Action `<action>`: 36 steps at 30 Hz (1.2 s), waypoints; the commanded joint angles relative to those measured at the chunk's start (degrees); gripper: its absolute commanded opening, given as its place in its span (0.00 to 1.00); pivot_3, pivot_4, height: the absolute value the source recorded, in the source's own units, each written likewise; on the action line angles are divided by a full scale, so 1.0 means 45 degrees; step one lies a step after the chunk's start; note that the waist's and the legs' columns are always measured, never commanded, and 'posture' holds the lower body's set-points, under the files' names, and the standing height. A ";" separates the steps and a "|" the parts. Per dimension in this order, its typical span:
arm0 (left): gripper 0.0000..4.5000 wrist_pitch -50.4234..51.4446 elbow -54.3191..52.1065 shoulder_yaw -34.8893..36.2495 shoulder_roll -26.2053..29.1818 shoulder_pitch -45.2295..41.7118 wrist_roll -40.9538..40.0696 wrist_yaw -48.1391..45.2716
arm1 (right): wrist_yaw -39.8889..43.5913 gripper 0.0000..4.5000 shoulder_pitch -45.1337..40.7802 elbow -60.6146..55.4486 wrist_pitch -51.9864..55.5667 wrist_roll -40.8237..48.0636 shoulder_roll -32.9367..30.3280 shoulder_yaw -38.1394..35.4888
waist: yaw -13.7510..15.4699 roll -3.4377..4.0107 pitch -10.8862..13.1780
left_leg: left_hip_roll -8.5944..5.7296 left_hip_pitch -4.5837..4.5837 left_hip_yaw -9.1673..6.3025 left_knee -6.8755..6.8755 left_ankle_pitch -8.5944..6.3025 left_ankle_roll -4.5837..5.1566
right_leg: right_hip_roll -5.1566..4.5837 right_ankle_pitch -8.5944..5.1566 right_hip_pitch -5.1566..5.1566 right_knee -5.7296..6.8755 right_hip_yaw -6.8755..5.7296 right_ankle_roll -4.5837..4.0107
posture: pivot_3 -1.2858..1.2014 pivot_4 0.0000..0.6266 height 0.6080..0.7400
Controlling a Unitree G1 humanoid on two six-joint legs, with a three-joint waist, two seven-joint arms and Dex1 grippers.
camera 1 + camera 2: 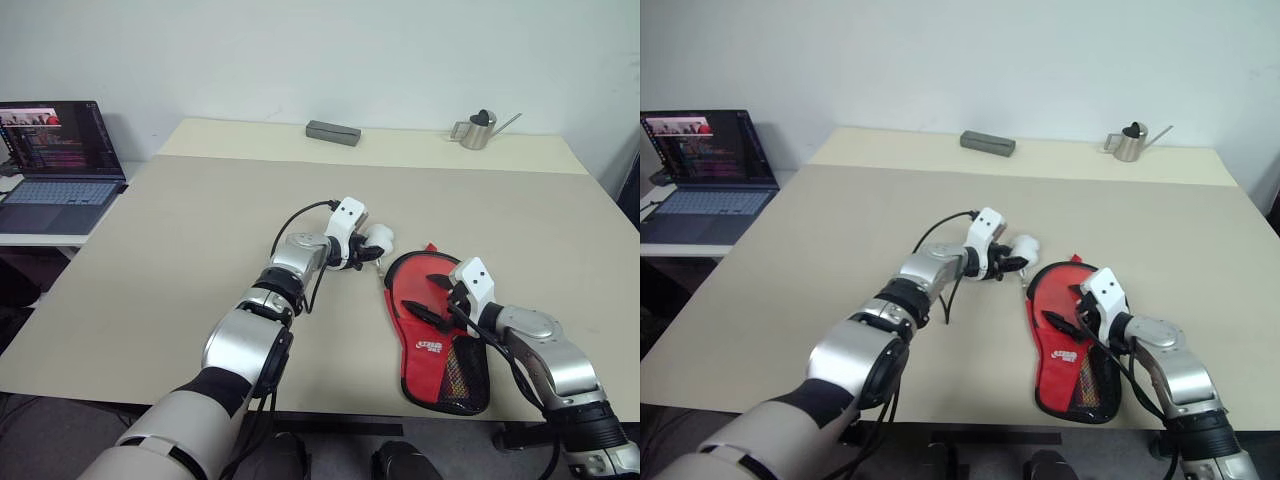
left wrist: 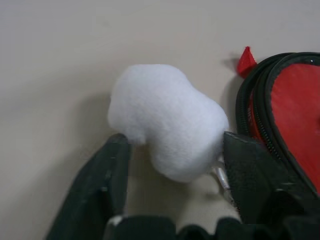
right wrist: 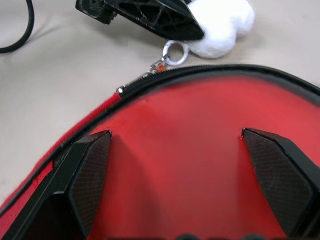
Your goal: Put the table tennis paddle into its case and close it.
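1. Case (image 1: 432, 330) flat on table (image 1: 200, 250), front right; soft, limp fabric.
2. Left gripper (image 2: 172, 165) narrowing around white pompom (image 2: 167, 120) zipper pull; best hold.
3. Right gripper (image 3: 175, 165) spread wide over case.

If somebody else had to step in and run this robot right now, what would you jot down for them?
Left gripper: fingers either side of the white fluffy pompom that hangs by a small ring from the zip pull; whether it is gripped yet is unclear.
Right gripper: open, hovering over the red case, holding nothing.
The case lies flat on the table near the front edge, round end away from the robot. Its zip looks shut along the stretch seen from the right wrist; the far side cannot be judged. The paddle is presumably inside.
Left: check the zip is closed all round, then let go.
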 commanded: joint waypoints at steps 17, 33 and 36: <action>0.00 -0.0862 -0.0198 0.0367 0.0260 -0.1051 0.0321 -0.0518 | -0.0319 1.00 -0.0323 0.1425 0.0630 -0.0881 0.0147 0.1089 | -0.0121 -0.0003 -0.0001 | 0.0003 0.0087 0.0014 -0.0006 0.0000 -0.0001 | 0.0008 -0.0015 0.0052 0.0005 0.0039 0.0047 | 0.52 0.24 1.00; 0.00 -0.2508 0.1586 0.0599 0.0795 -0.1252 0.1396 0.2053 | -0.0202 1.00 -0.0562 0.1377 0.1207 -0.1084 0.0524 0.1634 | -0.0379 -0.0021 -0.0013 | 0.0012 0.0128 0.0017 -0.0009 0.0000 -0.0001 | 0.0016 0.0002 0.0073 0.0003 0.0062 0.0070 | 0.52 0.24 1.00; 0.00 -0.2748 0.1728 0.0679 0.0543 -0.1338 0.1428 0.2503 | -0.0064 1.00 -0.0410 0.1111 0.1386 -0.0992 0.0307 0.1501 | -0.0368 -0.0022 -0.0013 | 0.0011 0.0127 0.0019 -0.0012 0.0000 -0.0001 | 0.0016 0.0002 0.0073 0.0001 0.0062 0.0070 | 0.52 0.24 1.00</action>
